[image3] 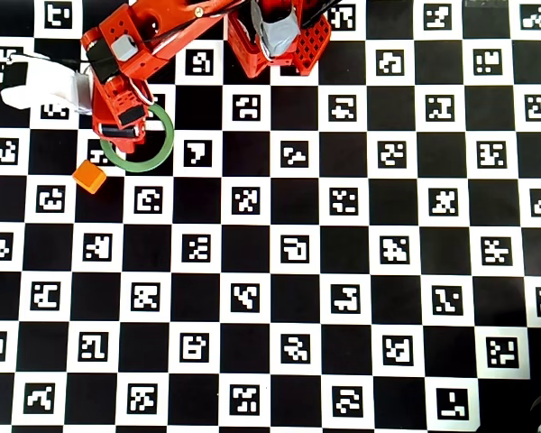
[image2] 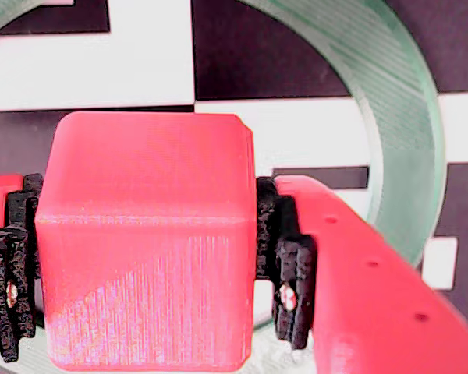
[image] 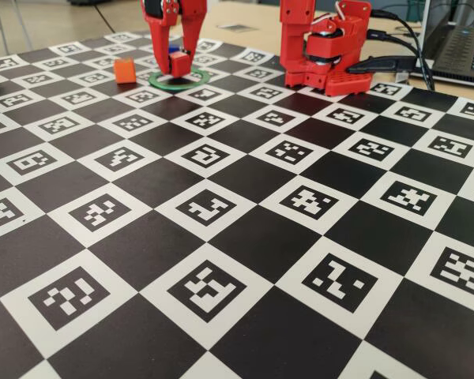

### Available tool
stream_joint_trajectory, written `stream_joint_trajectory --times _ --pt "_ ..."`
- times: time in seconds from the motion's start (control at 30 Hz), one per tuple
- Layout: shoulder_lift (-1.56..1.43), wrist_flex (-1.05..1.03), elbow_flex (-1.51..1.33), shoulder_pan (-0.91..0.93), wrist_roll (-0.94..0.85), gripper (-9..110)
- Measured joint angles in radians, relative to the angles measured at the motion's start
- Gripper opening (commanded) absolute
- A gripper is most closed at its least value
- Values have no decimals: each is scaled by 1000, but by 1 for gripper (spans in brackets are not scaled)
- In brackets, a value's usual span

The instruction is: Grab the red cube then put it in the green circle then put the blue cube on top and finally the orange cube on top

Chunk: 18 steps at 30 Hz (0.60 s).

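Note:
My gripper [image2: 148,288] is shut on the red cube [image2: 144,241], whose sides are pressed by the black pads [image2: 285,257]. In the fixed view the gripper [image: 179,66] holds the red cube [image: 180,63] low inside the green circle [image: 197,78]; whether it touches the board I cannot tell. The ring [image2: 405,132] curves round the cube's right side in the wrist view. Only a corner of the blue cube [image: 174,50] shows behind the fingers. The orange cube [image: 125,70] lies left of the ring, clear of it. From overhead the arm hides the red cube; the green circle [image3: 160,161] and orange cube [image3: 89,177] show.
The arm's red base [image: 324,55] stands at the back of the checkered marker board [image: 221,237], right of the ring. Black cables [image: 403,47] and a laptop [image: 462,43] lie at the far right. A white part [image3: 41,86] juts from the arm's left side overhead.

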State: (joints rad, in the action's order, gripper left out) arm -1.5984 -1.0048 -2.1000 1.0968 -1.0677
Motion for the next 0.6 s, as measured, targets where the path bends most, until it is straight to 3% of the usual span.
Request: stream_joint_trajectory --times 0.6 --pt "0 41 -14 -3 14 1"
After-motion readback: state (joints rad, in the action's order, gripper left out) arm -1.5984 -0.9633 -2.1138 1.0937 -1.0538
